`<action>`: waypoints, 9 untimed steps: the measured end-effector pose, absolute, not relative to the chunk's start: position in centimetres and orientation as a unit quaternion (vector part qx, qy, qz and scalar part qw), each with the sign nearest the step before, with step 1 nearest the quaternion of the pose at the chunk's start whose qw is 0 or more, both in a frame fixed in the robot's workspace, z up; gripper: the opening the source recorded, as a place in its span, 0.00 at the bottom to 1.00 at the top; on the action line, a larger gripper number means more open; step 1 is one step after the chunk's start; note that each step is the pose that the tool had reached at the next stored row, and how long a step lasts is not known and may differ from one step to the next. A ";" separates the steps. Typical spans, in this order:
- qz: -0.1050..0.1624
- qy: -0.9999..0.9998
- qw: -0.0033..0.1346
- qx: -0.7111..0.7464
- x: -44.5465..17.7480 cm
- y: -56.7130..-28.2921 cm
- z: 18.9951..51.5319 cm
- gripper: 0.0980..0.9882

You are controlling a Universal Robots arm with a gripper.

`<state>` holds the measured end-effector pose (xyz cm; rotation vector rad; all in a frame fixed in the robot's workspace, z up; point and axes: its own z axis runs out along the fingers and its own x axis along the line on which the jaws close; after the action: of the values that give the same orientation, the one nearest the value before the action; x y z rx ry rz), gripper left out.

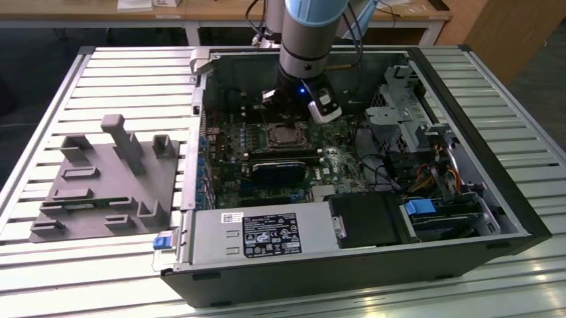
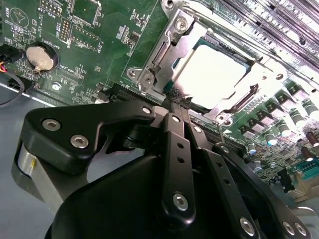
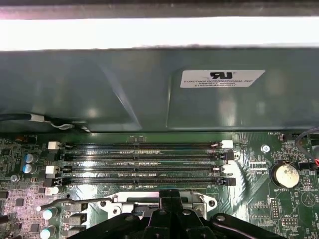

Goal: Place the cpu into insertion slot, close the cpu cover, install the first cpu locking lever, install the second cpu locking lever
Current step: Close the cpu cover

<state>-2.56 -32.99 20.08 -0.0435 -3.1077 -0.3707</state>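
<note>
The gripper (image 2: 175, 101) has its black fingers (image 2: 172, 142) pressed together at the tips, which rest at the edge of the cpu cover (image 2: 164, 47). Nothing is pinched between them. The cover lies flat over the cpu (image 2: 209, 74), whose bright metal top shows through the cover's window, seated in the insertion slot (image 1: 268, 136). A thin wire lever (image 3: 70, 201) runs beside the socket in the first wrist view. Beyond lie the long memory slots (image 3: 144, 162), a coin battery (image 2: 40, 56), and the green motherboard (image 2: 99, 45) inside the computer case (image 1: 354, 278).
</note>
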 end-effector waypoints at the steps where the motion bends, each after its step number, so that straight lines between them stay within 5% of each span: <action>1: -0.118 -0.993 0.005 -0.014 -2.6 -33.0 20.1 0.01; 9: -0.115 -0.993 -0.001 -0.013 -3.9 -33.4 20.1 0.01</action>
<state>-3.86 -33.40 20.08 -0.0416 -3.1216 -0.3623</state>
